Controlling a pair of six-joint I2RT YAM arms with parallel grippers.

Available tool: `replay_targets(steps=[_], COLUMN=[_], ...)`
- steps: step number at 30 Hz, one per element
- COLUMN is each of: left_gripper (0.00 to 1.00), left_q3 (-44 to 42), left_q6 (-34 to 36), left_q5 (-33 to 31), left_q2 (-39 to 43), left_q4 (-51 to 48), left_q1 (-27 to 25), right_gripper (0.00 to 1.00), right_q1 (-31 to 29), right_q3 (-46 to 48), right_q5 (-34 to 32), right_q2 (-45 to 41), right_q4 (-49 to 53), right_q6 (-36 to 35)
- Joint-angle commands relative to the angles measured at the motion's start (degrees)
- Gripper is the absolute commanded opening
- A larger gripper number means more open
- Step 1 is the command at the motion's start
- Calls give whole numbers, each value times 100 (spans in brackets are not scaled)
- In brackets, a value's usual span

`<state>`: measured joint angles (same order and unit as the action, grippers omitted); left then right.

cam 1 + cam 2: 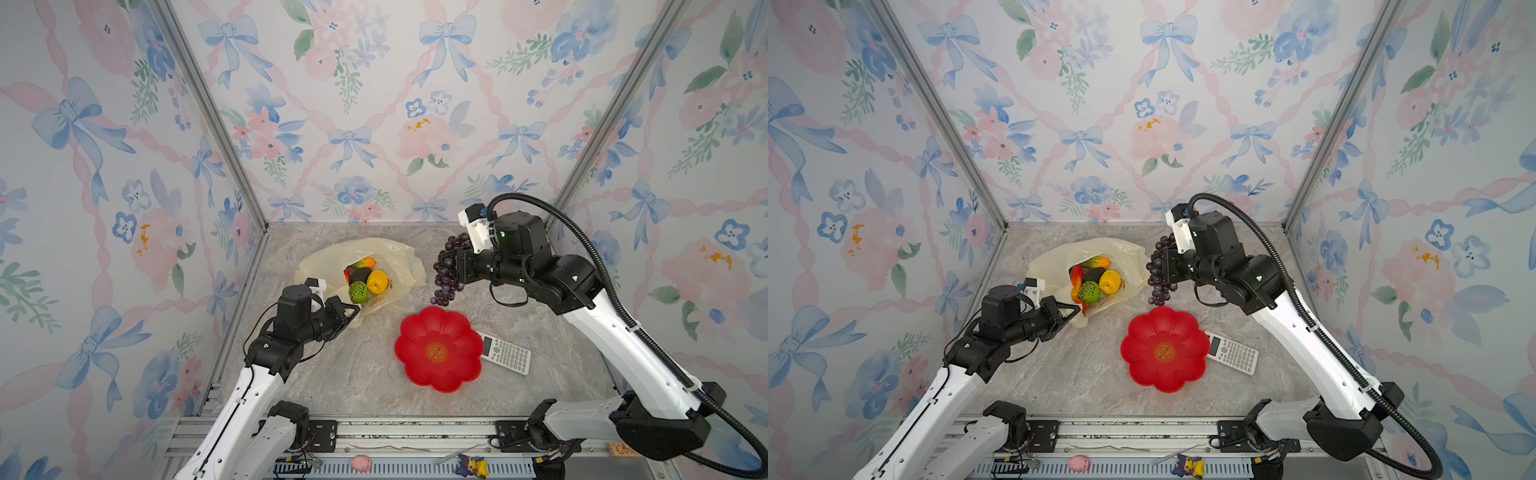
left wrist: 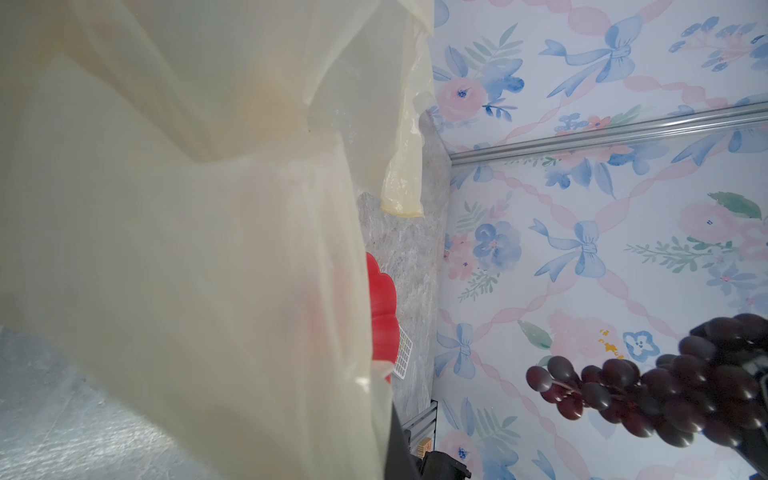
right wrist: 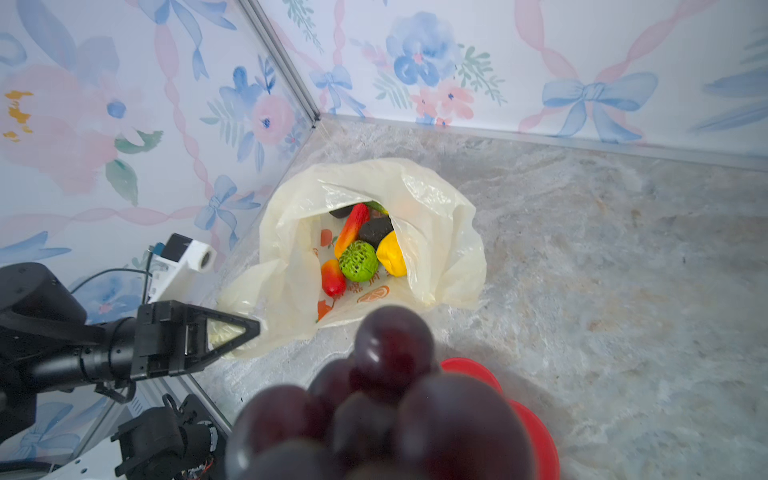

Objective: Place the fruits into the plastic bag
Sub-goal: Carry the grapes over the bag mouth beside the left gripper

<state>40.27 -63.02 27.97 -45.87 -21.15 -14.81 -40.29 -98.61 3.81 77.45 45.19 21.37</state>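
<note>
The grape bunch [image 1: 446,276] is held in the air by the right fingers [image 1: 457,262], closed part way round it, though the exact pinch is hidden by the grapes. It hangs just beside the plastic bag [image 1: 399,257], not yet over its mouth. The bag's near edge is pinched by the tightly shut left fingers [image 3: 249,328], so the mouth is held open, and the other fruits [image 1: 368,280] are seen inside. Next the bunch should probably be carried over the mouth, clear of the floppy rim and of the red dish [image 1: 415,336] nearby across bare tabletop [image 1: 332,374], then lowered and let go.
</note>
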Motion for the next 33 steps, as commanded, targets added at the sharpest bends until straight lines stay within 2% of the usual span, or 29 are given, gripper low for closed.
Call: replay_targets(steps=[1,10,25,33], left_gripper=[0,0,0,0], left_q3=[322,457,740,1036], left_q6=[185,195,80,62], left_q5=[173,374,695,846], left_q2=[-79,-279,-517,-778], left_q4=[-65,-69,-69,-70], left_q1=[50,79,211,320], right_gripper=[31,32,31,31], right_q1=[-81,-214,-422,-475], right_q3=[-439,-1299,-2013,-2229], right_q5=[-20,190,655,929], right_q2=[315,1391,3456,4293], right_q4=[-299,-792,-1598,-2005], right_q6=[-139,-142,65,307])
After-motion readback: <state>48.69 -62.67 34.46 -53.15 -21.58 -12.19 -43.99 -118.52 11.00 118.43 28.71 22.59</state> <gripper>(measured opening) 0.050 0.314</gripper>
